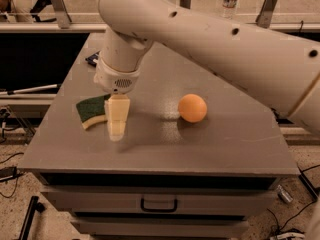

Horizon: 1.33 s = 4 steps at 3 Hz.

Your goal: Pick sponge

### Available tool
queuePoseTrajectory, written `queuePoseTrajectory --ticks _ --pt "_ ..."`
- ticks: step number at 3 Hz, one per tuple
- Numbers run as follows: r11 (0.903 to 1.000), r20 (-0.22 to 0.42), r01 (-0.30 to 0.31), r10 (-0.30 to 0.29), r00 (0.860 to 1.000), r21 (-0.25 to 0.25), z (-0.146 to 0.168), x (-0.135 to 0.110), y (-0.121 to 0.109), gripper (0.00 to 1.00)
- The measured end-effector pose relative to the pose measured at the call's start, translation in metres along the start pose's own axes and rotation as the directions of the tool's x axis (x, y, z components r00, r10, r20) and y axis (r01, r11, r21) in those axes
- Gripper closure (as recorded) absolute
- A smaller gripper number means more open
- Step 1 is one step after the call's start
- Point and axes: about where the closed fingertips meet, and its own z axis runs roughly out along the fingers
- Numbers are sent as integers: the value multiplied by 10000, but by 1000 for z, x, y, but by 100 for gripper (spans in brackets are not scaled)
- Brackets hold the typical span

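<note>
A large cream-white robot arm [215, 41] with small round holes along its shell reaches in from the right and upper edge of the camera view and bends down over the left part of a grey rectangular tabletop [215, 146]. Its rounded wrist housing [119, 66] points down at a tilt. Below it hangs the pale cream gripper [117, 128], with its lower end at or just above the tabletop surface. From this side it shows as a single blocky shape, so whether it is spread or closed cannot be told.

The wavy-edged kitchen sponge [90, 110], dark green scouring layer over pale yellow foam, lies flat on the left part of the tabletop. The gripper stands right at the sponge's right edge and hides that edge; whether they touch cannot be told.

A smooth orange ball [192, 108] rests on the tabletop well to the right of the gripper, apart from it and from the sponge. A flat black remote-like object [92, 60] lies near the far left edge of the tabletop, mostly hidden behind the wrist housing. Under the tabletop, a grey drawer front carries a dark metal handle [159, 204].
</note>
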Motion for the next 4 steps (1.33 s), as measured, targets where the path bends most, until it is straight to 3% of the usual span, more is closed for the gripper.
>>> queuePoseTrajectory --ticks 1,2,3,4 --pt "9989 -229 20 -30 9997 -467 17 -3 -6 17" --pt "9965 -258 89 -111 9996 -825 26 -5 -9 41" --pt "9937 61 198 -192 9998 -1106 24 -4 -11 64" --pt "9937 647 -316 387 9972 -1071 0 21 -21 87"
